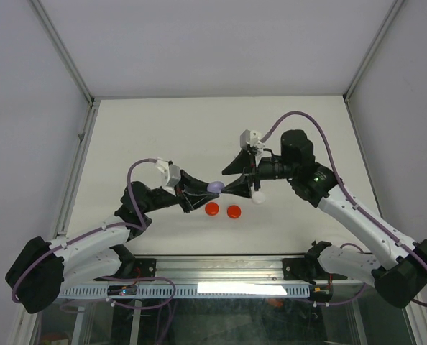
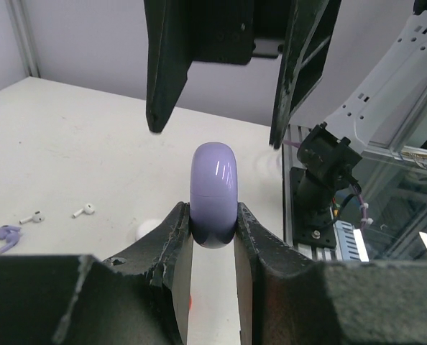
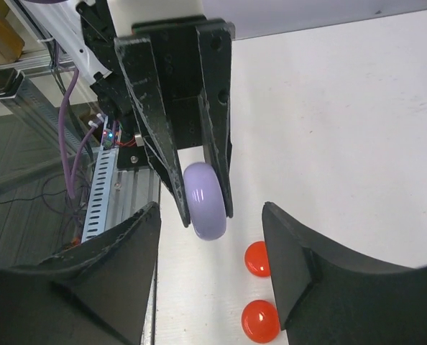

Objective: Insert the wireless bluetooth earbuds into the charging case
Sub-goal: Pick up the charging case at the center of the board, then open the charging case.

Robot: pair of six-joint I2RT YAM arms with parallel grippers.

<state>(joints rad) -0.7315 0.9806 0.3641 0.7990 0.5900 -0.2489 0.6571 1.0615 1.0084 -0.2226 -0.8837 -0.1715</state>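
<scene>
The lilac charging case (image 2: 213, 188) is pinched edge-on between the fingers of my left gripper (image 2: 213, 214), which is shut on it and holds it above the table. A seam shows across the case and its lid looks closed. My right gripper (image 3: 210, 210) faces it tip to tip, open, its jaws standing wide on either side of the case (image 3: 205, 200) without touching it. From above, the two grippers meet at the case (image 1: 215, 187) over mid-table. Two white earbuds (image 2: 31, 216) (image 2: 84, 210) and a lilac earbud (image 2: 8, 234) lie on the table far from both grippers.
Two round red discs (image 1: 212, 208) (image 1: 233, 211) lie on the table just below the held case, also seen under the right gripper (image 3: 257, 259). A white round piece (image 1: 257, 199) sits beside them. The aluminium rail (image 1: 221, 269) runs along the near table edge.
</scene>
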